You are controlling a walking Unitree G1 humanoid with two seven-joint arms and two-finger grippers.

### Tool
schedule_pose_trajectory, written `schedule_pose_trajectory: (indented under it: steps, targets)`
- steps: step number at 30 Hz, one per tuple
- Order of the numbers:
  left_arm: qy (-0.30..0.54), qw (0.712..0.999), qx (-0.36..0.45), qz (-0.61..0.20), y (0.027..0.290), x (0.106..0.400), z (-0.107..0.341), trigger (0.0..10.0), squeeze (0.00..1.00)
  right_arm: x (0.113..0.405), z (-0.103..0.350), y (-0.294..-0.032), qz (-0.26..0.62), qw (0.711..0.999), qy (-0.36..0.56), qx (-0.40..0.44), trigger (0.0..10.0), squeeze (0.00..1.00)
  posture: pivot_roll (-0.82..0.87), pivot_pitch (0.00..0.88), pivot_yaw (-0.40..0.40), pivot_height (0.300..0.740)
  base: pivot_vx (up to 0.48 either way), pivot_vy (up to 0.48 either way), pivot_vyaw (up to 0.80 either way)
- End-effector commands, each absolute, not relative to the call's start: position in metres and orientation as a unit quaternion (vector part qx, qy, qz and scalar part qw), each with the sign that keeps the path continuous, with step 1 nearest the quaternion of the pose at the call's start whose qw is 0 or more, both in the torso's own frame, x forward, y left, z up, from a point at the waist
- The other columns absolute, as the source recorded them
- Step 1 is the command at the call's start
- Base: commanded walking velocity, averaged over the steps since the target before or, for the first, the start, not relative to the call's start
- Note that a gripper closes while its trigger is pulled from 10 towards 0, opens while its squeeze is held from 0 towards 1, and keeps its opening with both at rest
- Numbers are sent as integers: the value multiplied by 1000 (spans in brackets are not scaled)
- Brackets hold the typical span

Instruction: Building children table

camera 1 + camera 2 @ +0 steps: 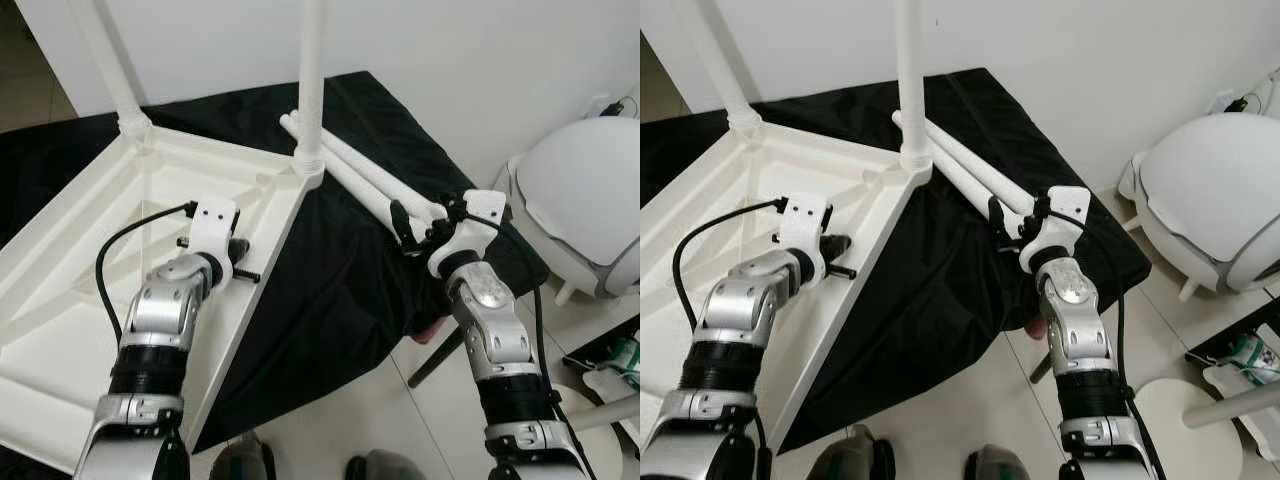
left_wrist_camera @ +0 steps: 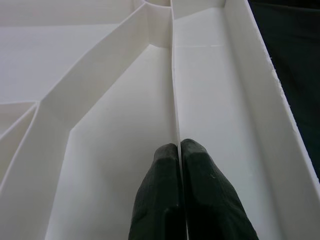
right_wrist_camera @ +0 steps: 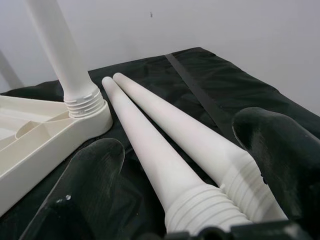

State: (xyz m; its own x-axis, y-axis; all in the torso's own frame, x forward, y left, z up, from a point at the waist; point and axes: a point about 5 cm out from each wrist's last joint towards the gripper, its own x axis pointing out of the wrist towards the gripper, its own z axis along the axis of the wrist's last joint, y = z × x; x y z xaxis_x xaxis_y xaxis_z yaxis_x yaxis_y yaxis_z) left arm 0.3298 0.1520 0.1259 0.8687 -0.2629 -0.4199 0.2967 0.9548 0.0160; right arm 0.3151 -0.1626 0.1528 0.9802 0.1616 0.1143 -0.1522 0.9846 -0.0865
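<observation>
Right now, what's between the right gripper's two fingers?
In the right wrist view, two loose table legs lie between the open right gripper fingers, on black cloth.

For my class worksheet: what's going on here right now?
A robot is assembling a white plastic table. The tabletop lies upside down on a black cloth, with two legs already screwed in upright. The left gripper pinches a rib of the tabletop. The right gripper is open around the threaded ends of two loose legs on the cloth.

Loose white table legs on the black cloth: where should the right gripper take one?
Judging by pose, grip the nearer white plastic leg just above its threaded thick end, coming along its length as the open right gripper already does; both legs lie touching, so fingers must straddle or separate them.
</observation>
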Motion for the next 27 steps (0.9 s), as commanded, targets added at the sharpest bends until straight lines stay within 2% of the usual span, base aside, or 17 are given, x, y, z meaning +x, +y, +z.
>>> schedule_pose_trajectory:
  steps: [1,2,7,8,10,11,17,18,27]
  targets:
    - [189,980,64,15,170,336,127,6078,0,316,157,-160,79,994,-67,-33,10000,0,-75,15,21,740,0,0,0]
    - [181,981,61,19,170,341,132,10000,0,315,157,-160,78,994,-67,-32,10000,0,-81,14,27,740,0,0,0]
    - [153,986,64,8,169,349,146,10000,0,312,157,-161,72,995,-69,-29,10000,0,-88,18,37,740,0,0,0]
    - [148,987,65,1,168,350,148,10000,408,311,156,-161,71,995,-69,-28,10000,0,-88,19,38,740,0,0,0]
    - [148,987,65,1,168,350,148,10000,408,311,156,-161,71,995,-69,-28,10000,0,-88,19,38,740,0,0,0]
    - [133,989,63,-23,165,352,154,10000,1000,310,155,-160,72,995,-68,-26,10000,0,-91,19,37,740,0,0,0]
    - [93,989,77,-86,155,352,169,10000,1000,309,155,-159,75,995,-67,-27,10000,0,-93,18,37,740,0,0,0]
    - [73,988,78,-114,152,350,177,10000,0,309,155,-159,75,995,-67,-28,10000,0,-89,17,36,740,0,0,0]
    - [34,982,88,-166,152,343,192,10000,0,308,154,-159,78,994,-67,-28,10000,0,-85,10,35,740,0,0,0]
